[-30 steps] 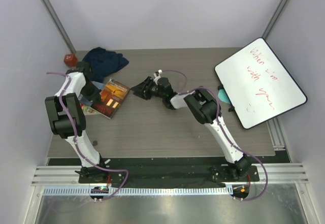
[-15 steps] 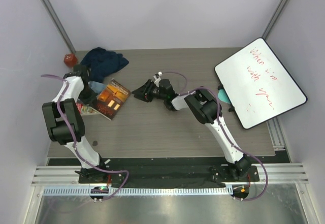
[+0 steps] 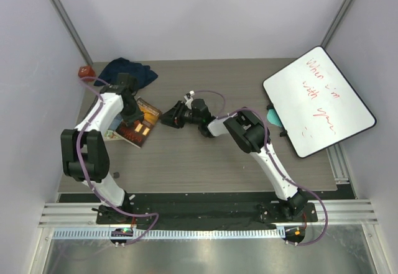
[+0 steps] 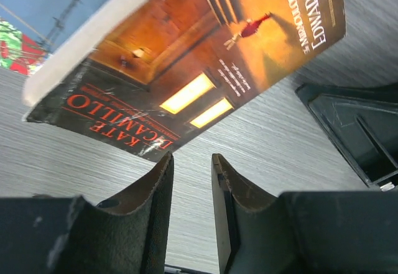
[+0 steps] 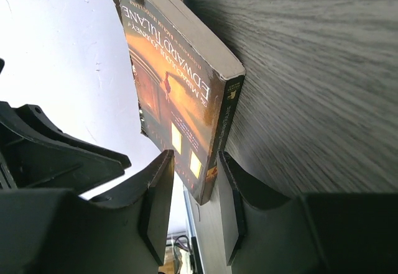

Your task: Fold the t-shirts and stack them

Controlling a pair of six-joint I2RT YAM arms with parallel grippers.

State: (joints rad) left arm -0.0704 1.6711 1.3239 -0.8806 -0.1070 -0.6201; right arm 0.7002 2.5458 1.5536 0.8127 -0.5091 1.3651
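A crumpled navy t-shirt lies in a heap at the table's far left corner, and neither gripper touches it. My left gripper hovers well above the table by the corner of a paperback book. Its jaws stand a narrow gap apart with nothing between them. My right gripper reaches in from the right. Its open jaws straddle the book's near corner, with a gap showing on the cover side.
The orange-and-black book rests partly on a colourful flat item. A red object sits at the far left edge. A whiteboard leans over the table's right side, with a teal thing under it.
My left gripper swung right from the table's left side to the book and opened. My right gripper shifted slightly at the book's corner, its jaws narrowing.
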